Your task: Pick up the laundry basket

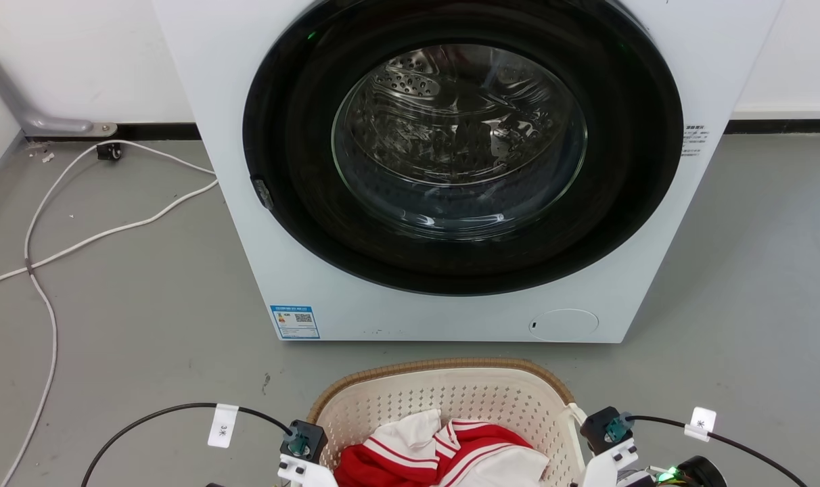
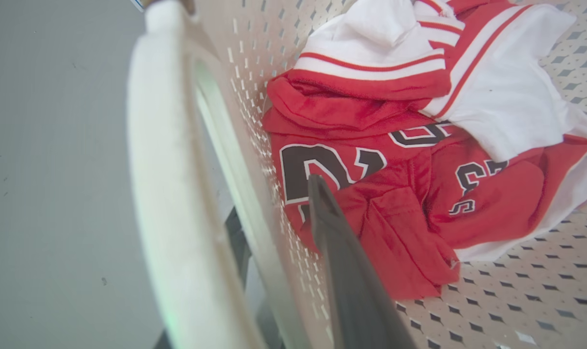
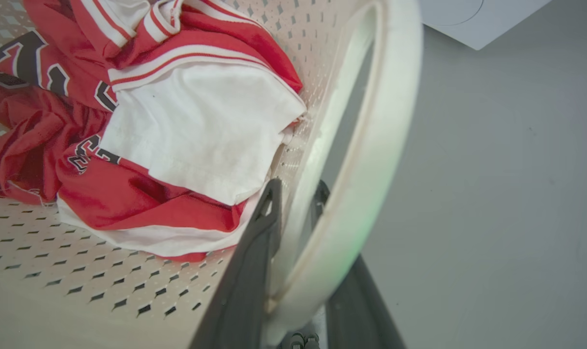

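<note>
The laundry basket [image 1: 450,398] sits on the floor [image 1: 139,311] just before the washing machine [image 1: 234,223], with a loose heap of red and white jerseys [image 2: 380,160] inside. We judge it light: thin perforated plastic and a little soft cloth, so the walls may flex and the load may slide if it tips. The white side handles look the stiffest places to take hold. At the right handle [image 3: 376,160] the right gripper [image 3: 296,190] has its jaws drawn narrow across the wall, one finger inside and one outside, and seemingly pinching it. At the left handle [image 2: 158,169] the left gripper [image 2: 276,206] straddles the wall likewise, but we cannot tell whether its jaws bear on it. We would lift both sides evenly and keep the basket level.
</note>
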